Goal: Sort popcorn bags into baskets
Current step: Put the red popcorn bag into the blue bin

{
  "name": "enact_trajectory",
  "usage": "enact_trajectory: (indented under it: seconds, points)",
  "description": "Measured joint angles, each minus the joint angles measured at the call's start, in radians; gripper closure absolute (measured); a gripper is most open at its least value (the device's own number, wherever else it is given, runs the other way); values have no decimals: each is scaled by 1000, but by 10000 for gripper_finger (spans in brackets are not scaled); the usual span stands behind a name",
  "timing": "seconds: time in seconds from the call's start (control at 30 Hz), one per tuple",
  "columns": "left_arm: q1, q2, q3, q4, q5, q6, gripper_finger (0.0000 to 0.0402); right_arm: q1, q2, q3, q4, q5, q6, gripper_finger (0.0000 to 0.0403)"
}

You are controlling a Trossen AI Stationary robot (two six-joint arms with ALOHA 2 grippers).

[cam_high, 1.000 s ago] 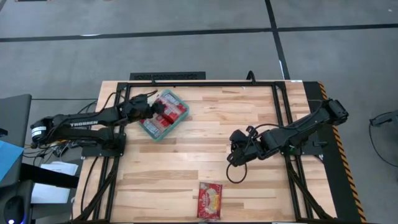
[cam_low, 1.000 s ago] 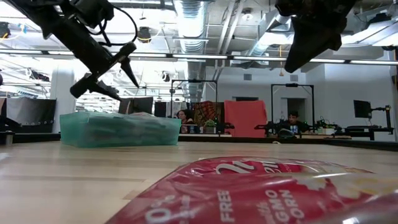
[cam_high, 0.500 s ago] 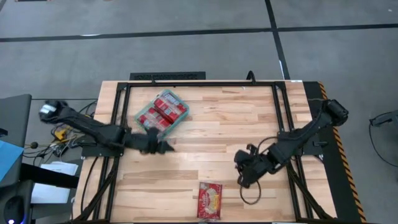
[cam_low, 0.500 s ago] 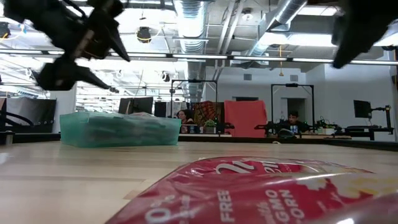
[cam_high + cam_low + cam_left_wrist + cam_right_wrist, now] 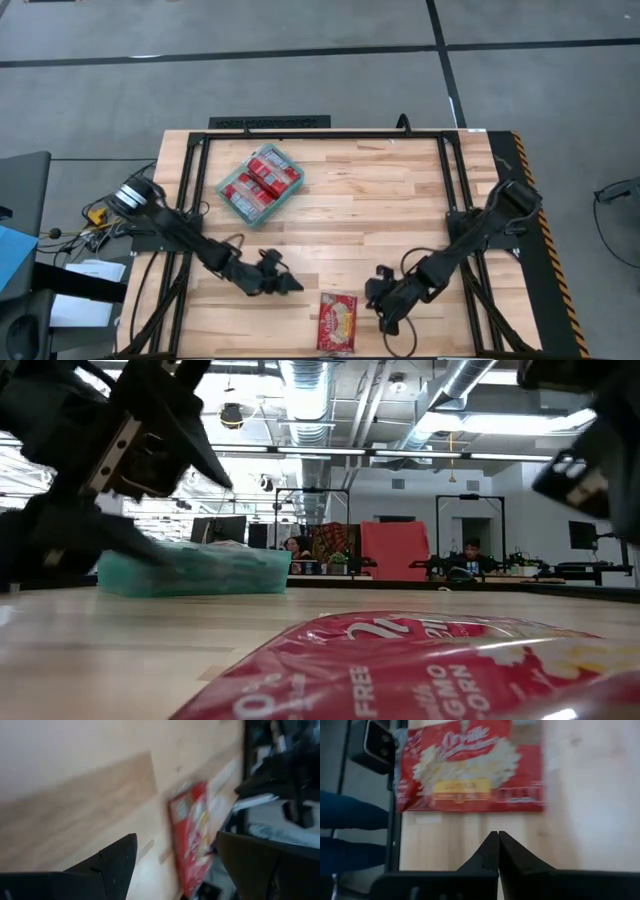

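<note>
One red popcorn bag (image 5: 337,322) lies flat on the table by the near edge; it fills the low view's foreground (image 5: 420,670). The teal basket (image 5: 262,183) sits at the far left with several red bags inside; it also shows in the low view (image 5: 195,570). My left gripper (image 5: 287,284) is open, just left of the loose bag; in its wrist view (image 5: 176,837) the bag (image 5: 192,835) lies ahead of its fingers. My right gripper (image 5: 378,296) is shut, just right of the bag; its wrist view (image 5: 498,835) looks onto the bag (image 5: 470,767).
A black metal frame (image 5: 330,133) runs around the table's far and side edges. Bare wood lies between the basket and the loose bag. Cables trail from the right arm near the near edge (image 5: 400,325). People sit in the room beyond the table (image 5: 470,555).
My left gripper has left the basket and swept toward the near edge and rightward, ending beside the loose bag. My right gripper has moved from mid-table toward the near edge, closing in on the bag's right side. The bag and basket have stayed put.
</note>
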Motion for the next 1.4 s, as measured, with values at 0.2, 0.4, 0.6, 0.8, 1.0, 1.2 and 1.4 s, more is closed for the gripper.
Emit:
enact_trajectory:
  seconds: [0.2, 0.4, 0.6, 0.8, 1.0, 1.2, 1.4]
  points:
    - [-6, 177, 153, -2, 114, 48, 143, 27, 129, 10, 141, -23, 68, 394]
    - [-2, 272, 232, -10, 121, 63, 143, 12, 228, 79, 158, -15, 126, 368]
    - [-2, 278, 238, -45, 108, 55, 143, -37, 330, 194, 179, -29, 95, 373]
    - [0, 282, 237, -61, 106, 38, 143, -99, 366, 257, 167, -44, 32, 388]
    - [4, 283, 236, -75, 104, 21, 158, -140, 368, 274, 171, -44, -7, 373]
    - [11, 284, 236, -84, 74, 1, 246, -151, 368, 274, 147, -43, -12, 375]
    - [11, 274, 234, -84, 41, -18, 376, -143, 322, 274, 69, -45, -25, 390]
